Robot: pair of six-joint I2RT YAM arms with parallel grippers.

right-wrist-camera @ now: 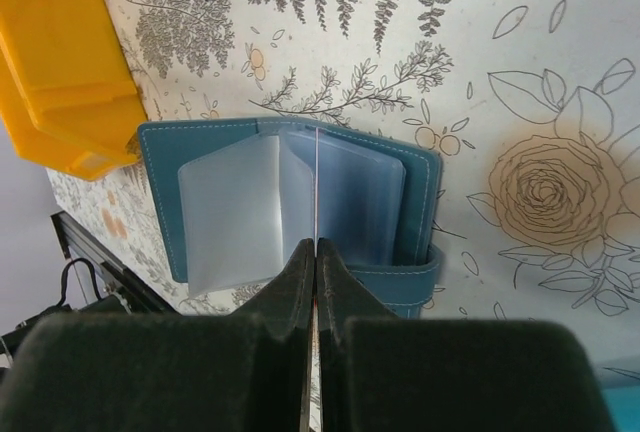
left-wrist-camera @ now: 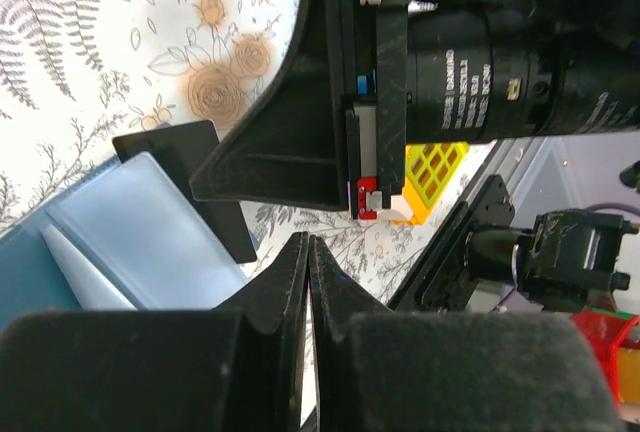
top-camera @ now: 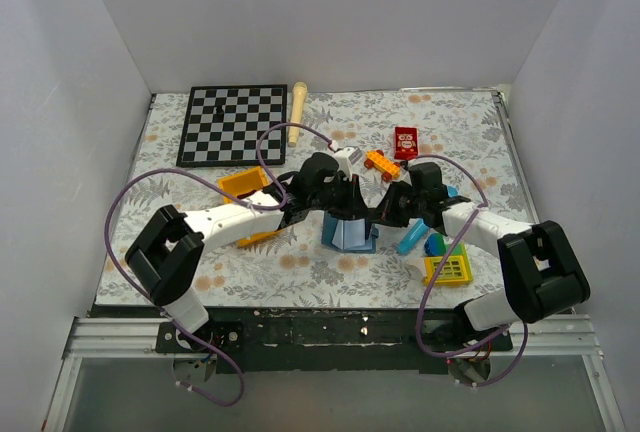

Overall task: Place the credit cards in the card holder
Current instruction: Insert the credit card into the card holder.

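My right gripper (right-wrist-camera: pixel 315 248), pinched shut, holds a black credit card over the slate-blue folding card holder (right-wrist-camera: pixel 160 192). My left gripper (left-wrist-camera: pixel 308 244) is closed, contents unclear. Next: slide the held black credit card (left-wrist-camera: pixel 170 142) in.

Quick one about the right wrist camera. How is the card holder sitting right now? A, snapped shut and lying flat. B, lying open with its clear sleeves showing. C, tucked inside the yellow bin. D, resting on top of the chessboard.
B: the card holder lies open on the floral table with its pale sleeves fanned out. A black credit card stands edge-on at the tips of the right gripper.
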